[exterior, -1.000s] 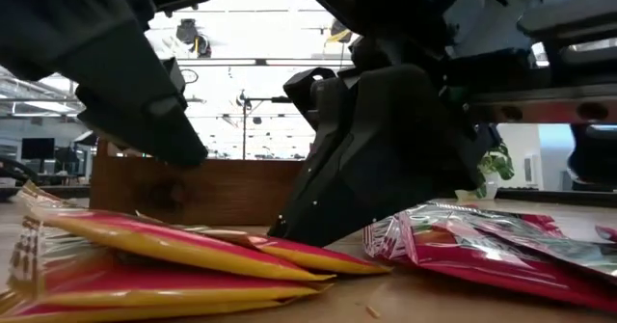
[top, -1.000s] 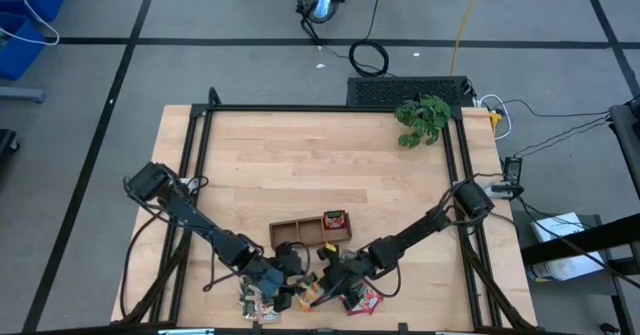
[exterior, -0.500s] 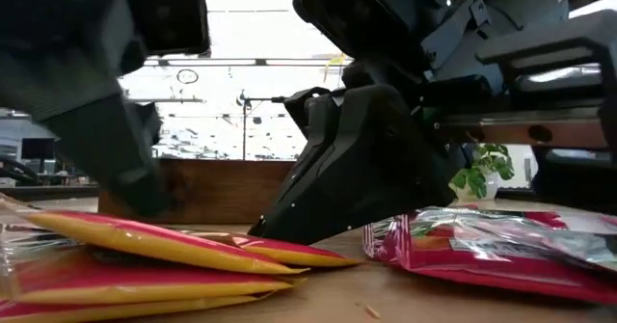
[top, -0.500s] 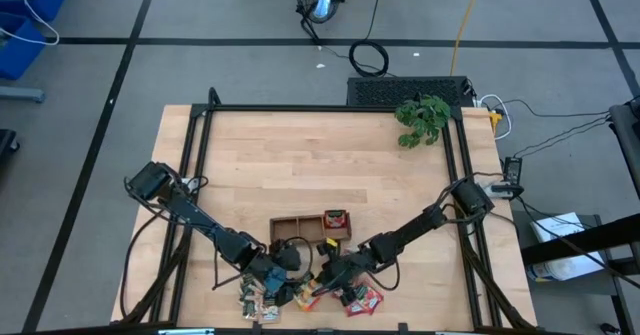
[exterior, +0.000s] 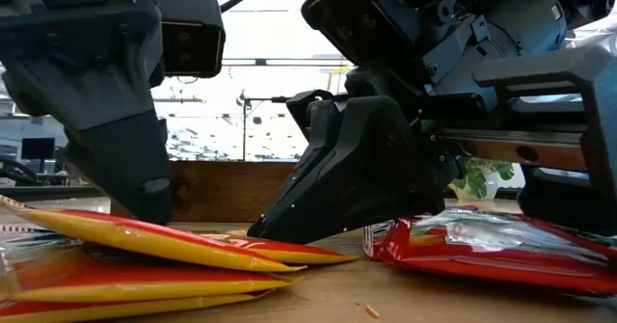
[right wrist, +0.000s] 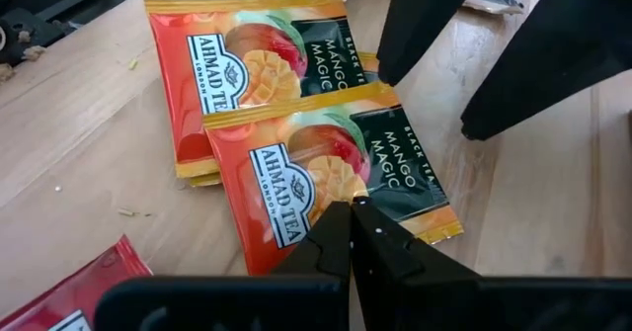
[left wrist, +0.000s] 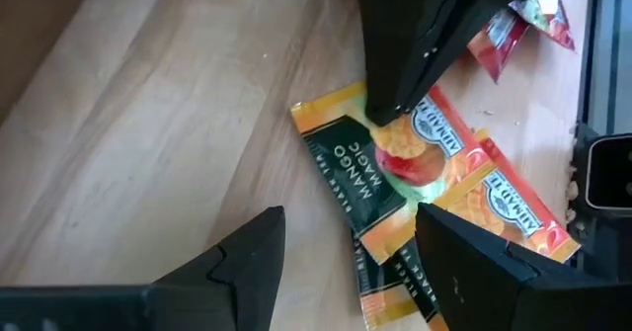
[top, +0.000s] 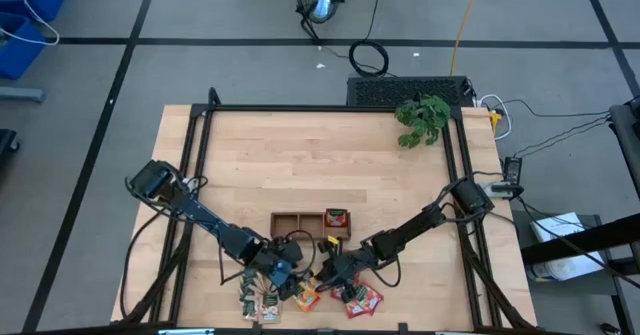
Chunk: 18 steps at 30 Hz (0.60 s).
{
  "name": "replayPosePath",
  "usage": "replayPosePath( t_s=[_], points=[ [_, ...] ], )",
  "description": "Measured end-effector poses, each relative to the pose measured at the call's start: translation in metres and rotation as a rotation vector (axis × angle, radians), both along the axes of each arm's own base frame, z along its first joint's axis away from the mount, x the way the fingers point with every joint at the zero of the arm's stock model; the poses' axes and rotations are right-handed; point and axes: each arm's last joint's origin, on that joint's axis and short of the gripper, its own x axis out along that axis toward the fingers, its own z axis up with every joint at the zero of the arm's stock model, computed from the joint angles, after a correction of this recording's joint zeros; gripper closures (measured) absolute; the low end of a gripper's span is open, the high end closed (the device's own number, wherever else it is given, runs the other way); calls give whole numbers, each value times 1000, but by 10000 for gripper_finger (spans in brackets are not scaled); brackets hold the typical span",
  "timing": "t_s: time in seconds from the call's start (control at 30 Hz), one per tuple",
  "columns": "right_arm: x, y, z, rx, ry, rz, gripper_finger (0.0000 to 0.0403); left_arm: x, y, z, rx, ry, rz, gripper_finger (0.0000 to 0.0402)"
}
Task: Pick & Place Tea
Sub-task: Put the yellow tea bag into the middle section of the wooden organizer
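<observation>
now | left claw (left wrist: 346, 257) lowered, open over orange sachets (left wrist: 395, 163) | right claw (right wrist: 351, 234) closed

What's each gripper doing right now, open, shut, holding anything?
Left gripper: open, empty, over the orange sachets.
Right gripper: shut, tips pressing the top orange sachet.

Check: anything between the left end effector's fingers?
Only bare table and a corner of the orange mango sachet. The left wrist view shows the open left end effector not gripping it.
</observation>
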Motion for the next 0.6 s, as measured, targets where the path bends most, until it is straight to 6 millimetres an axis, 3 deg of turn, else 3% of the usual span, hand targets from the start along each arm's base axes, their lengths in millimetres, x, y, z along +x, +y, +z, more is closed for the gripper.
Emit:
replayPosePath(
  t_s=[0.27,0.6],
  points=[
    [7,-8,3,17,-44,-27,403,-3,-1,-1,10,19,4,174],
    [11,-16,3,17,-53,-50,403,5,-1,-18,-1,24,-16,174]
  ],
)
